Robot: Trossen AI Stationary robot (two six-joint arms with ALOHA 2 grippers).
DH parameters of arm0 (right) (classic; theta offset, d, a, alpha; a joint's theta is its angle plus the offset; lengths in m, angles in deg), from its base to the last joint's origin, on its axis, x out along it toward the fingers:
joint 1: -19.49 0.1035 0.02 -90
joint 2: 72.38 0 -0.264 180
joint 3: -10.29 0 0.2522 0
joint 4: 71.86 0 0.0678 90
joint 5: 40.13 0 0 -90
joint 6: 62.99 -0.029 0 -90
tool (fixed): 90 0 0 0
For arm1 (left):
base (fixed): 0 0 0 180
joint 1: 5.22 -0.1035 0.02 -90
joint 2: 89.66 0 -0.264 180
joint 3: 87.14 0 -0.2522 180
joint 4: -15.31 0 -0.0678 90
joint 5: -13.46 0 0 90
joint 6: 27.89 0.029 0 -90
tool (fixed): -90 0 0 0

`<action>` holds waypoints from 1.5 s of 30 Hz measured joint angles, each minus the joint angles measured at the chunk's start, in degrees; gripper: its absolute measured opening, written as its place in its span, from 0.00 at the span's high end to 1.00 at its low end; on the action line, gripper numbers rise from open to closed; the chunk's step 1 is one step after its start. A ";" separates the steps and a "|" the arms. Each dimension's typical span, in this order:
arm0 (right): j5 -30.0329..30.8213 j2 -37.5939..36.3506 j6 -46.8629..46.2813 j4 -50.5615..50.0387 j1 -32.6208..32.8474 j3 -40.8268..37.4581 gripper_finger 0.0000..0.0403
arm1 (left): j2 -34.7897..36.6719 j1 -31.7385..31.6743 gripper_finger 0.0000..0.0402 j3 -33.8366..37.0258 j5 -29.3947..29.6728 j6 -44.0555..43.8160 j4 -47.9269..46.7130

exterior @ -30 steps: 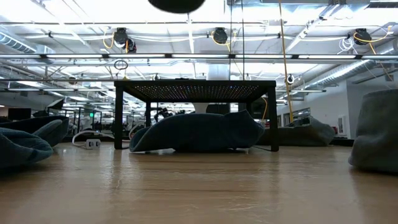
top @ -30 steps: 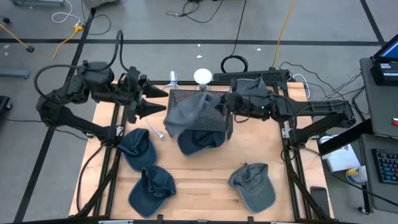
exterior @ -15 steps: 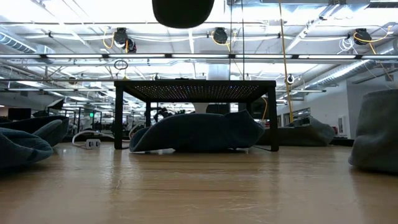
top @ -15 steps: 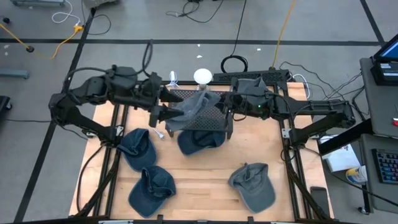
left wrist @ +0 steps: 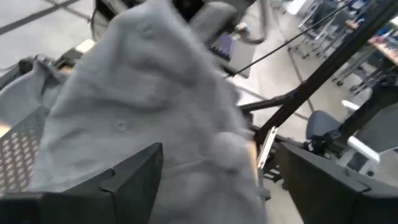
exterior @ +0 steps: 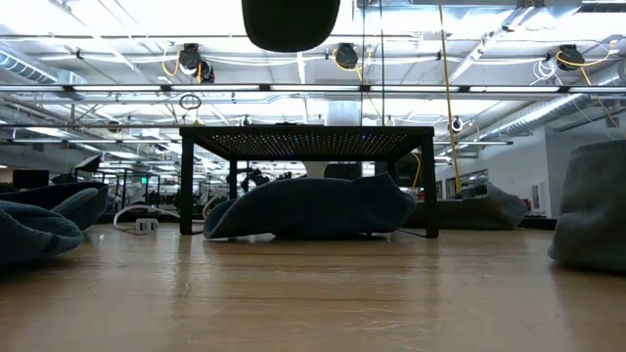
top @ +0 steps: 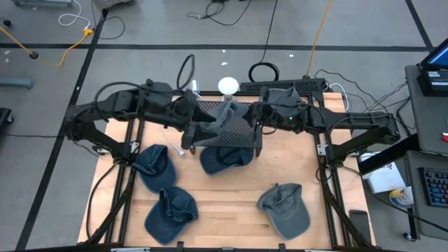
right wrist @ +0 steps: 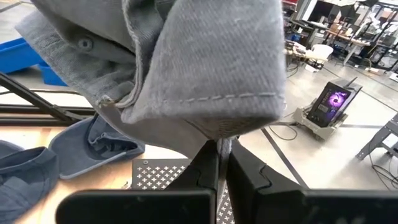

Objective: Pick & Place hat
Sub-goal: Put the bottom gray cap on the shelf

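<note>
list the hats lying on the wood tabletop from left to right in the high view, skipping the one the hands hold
blue hat by the left edge → blue hat at the front left → dark blue hat under the black mesh stand → grey hat at the back right → grey hat at the front right

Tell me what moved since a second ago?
The left gripper swung in toward the grey hat, which the right gripper holds pinched above the black mesh stand; its open fingers now flank the cloth. The right arm barely shifted. The hats on the table stayed put.
</note>
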 joint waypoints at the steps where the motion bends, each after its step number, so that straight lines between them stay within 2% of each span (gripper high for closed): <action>1: 0.00 0.00 0.00 -0.02 0.00 0.00 0.99 | -0.03 -0.01 0.25 0.00 0.31 -0.17 -0.01; 17: -0.18 0.00 0.00 -1.36 0.11 0.00 0.99 | 0.18 -0.23 0.94 0.00 -0.21 -2.25 1.18; 21: -0.18 0.00 -0.02 -1.48 0.13 0.00 0.98 | 0.18 -0.68 0.95 0.00 -0.50 -6.42 0.78; 24: -0.09 -0.01 -1.68 -2.10 0.13 0.00 0.94 | 0.23 -1.24 0.96 0.00 1.51 -7.54 -1.06; 29: -0.29 -1.54 -10.36 -8.32 0.64 0.07 0.79 | 1.71 -3.43 0.96 -0.02 4.02 -7.52 -4.15; 34: -6.35 -2.91 -16.94 -17.36 2.05 -0.01 0.63 | 3.58 -5.67 0.96 -0.02 5.23 -7.64 -6.61; 37: -9.66 -4.21 -19.00 -18.20 3.19 0.04 0.56 | 3.99 -7.23 0.96 0.00 6.45 -7.33 -9.02; 41: -10.71 -6.50 -20.55 -18.62 5.18 0.02 0.52 | 4.75 -8.78 0.96 0.04 8.17 -7.54 -12.50; 45: -10.62 -9.74 -20.57 -18.08 7.04 0.02 0.51 | 4.88 -9.01 0.96 -0.02 13.84 -8.74 -16.58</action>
